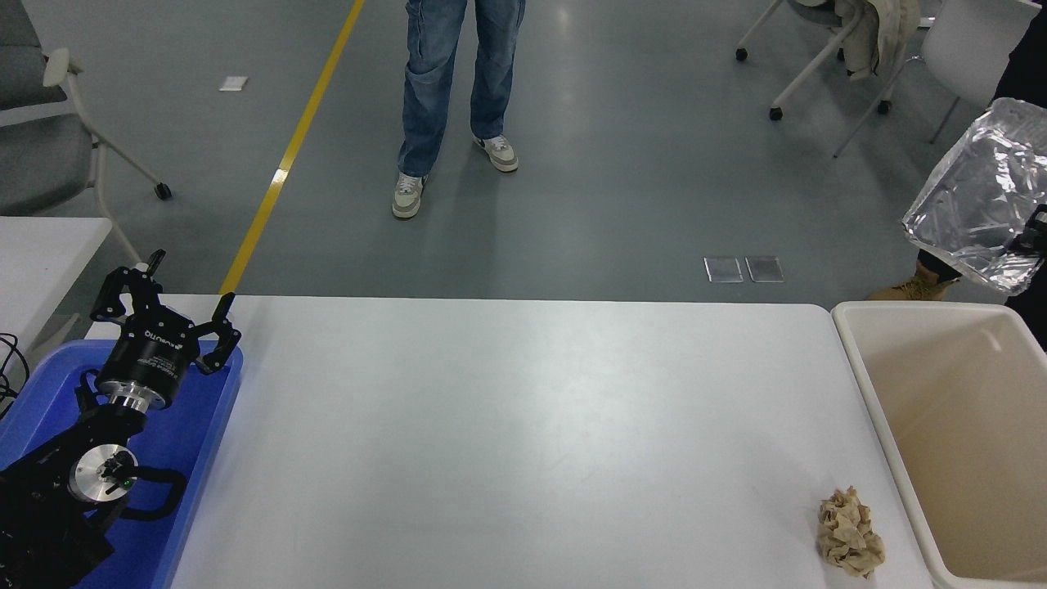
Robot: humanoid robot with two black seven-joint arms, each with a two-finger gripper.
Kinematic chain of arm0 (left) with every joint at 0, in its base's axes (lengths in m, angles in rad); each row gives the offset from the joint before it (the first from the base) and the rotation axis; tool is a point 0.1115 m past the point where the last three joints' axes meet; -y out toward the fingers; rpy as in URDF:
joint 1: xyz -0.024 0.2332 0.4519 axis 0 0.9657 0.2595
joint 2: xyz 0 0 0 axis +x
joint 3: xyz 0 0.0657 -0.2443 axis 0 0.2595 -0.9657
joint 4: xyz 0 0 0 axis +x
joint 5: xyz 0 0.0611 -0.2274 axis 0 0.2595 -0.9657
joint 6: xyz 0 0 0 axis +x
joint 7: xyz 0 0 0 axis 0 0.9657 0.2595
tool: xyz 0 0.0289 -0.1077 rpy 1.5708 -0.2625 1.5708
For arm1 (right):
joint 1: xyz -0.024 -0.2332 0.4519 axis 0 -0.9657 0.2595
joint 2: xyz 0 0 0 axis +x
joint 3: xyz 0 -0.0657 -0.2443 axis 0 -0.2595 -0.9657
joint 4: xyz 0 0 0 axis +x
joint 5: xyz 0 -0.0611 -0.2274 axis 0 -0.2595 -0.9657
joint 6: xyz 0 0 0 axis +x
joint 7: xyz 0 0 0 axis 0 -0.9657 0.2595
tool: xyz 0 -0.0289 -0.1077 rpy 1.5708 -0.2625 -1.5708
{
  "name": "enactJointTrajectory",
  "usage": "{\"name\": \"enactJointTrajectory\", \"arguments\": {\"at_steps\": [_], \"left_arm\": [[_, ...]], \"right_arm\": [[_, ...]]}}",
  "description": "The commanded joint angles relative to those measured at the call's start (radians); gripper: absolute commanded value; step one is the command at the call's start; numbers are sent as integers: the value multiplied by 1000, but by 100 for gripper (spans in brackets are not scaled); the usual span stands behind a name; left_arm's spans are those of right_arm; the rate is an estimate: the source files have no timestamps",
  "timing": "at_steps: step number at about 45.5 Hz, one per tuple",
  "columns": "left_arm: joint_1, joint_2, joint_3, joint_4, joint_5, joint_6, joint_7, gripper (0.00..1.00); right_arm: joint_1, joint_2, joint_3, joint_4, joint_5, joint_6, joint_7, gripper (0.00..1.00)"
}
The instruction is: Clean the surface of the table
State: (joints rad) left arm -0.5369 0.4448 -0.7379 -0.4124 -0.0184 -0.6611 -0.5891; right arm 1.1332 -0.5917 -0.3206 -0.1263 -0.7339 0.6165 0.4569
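The white table surface (523, 425) fills the lower middle of the head view. A crumpled brown paper wad (851, 533) lies on it near the front right corner. At the right edge a crinkled silver foil tray (973, 196) hangs in the air above the floor, just beyond the beige bin's far end. Only a black tip of my right gripper (1034, 231) shows there, shut on the foil tray's lower edge. My left gripper (166, 288) is parked open at the lower left, over the blue tray.
A large beige bin (869, 368) stands along the table's right side. A blue plastic tray (204, 425) sits at the left under the left arm, with a smaller white table (41, 245) behind it. A person's legs (458, 82) stand beyond the far edge, chairs at both sides.
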Motion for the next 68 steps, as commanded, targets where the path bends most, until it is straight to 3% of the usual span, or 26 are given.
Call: {"name": "enactJointTrajectory", "arguments": {"at_steps": [1,15,25,68], "left_arm": [[0,0,0,0,0,0,0,100],[0,0,0,0,0,0,0,100],[0,0,0,0,0,0,0,100],[0,0,0,0,0,1,0,100]], "right_arm": [[-88,-7,207,-95,8,-37,-127,0],[-193,1,333,-96,8,-119,-204,0],[-197,9,471,-96,8,-187,-331,0],[-452,234,537,-92,85,-273,-368,0]]}}
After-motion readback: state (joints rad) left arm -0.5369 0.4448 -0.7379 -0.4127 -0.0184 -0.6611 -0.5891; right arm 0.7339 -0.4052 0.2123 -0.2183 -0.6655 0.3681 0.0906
